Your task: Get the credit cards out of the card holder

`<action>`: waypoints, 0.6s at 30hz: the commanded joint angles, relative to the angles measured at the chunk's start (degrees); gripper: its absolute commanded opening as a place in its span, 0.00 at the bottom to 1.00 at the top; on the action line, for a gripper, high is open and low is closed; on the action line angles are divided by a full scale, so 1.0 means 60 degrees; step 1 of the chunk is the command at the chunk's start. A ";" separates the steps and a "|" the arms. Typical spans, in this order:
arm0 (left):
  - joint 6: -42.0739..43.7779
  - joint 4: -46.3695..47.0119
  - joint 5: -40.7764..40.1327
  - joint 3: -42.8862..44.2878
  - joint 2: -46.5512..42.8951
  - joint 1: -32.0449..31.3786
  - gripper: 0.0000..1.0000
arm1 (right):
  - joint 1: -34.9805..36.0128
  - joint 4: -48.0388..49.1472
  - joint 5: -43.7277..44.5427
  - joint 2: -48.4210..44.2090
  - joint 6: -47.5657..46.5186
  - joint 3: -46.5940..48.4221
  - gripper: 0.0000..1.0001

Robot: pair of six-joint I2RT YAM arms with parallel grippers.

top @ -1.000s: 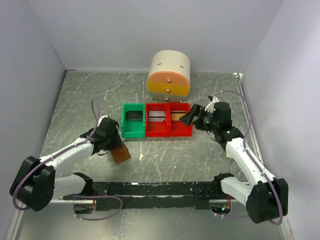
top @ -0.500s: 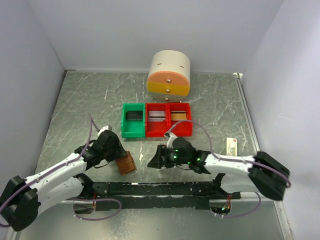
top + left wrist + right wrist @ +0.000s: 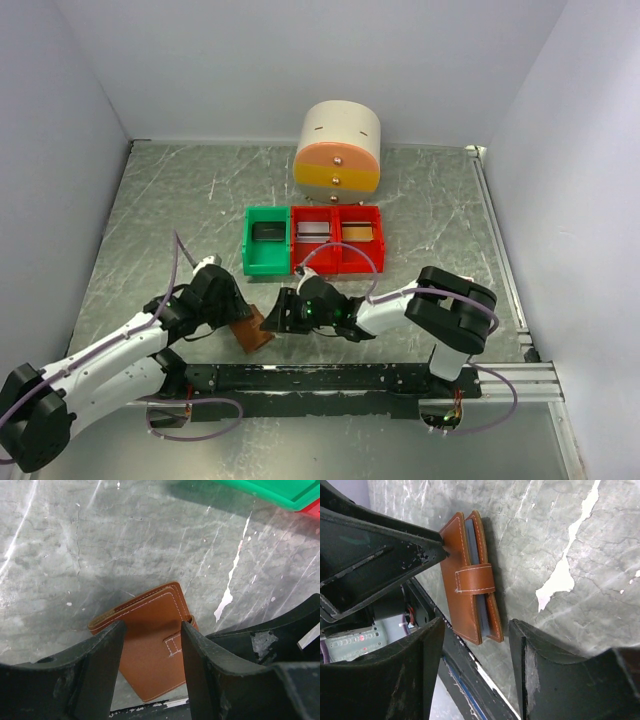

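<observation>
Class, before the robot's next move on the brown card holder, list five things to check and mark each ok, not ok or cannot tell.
1. Card holder within reach of both grippers: ok, it sits between them.
2. Left gripper has a firm hold on it: cannot tell; its fingers flank the holder, but contact is unclear.
3. Right gripper open for a grasp: ok, jaws apart, lined up with the strap side, not touching.
4. Strap undone: not ok, it wraps across the holder's open edge.
5. Credit cards out: not ok, none visible outside the holder.
</observation>
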 commanded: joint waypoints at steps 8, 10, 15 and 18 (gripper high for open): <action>-0.0013 -0.0715 0.0138 -0.0315 -0.0369 -0.0081 0.61 | 0.0210 0.0773 0.0083 0.0795 0.0764 -0.0019 0.48; 0.0007 -0.0657 0.0178 -0.0346 -0.0369 -0.0093 0.61 | 0.0214 0.0926 0.0056 0.0905 0.0791 -0.0031 0.44; 0.0045 -0.0570 0.0163 -0.0288 -0.0398 -0.0092 0.61 | 0.0215 0.1087 0.0260 0.0693 0.0832 -0.0038 0.23; 0.0208 -0.0453 0.0211 -0.0155 -0.0323 -0.0094 0.62 | 0.0216 0.0893 0.0559 0.0357 0.0575 -0.0010 0.09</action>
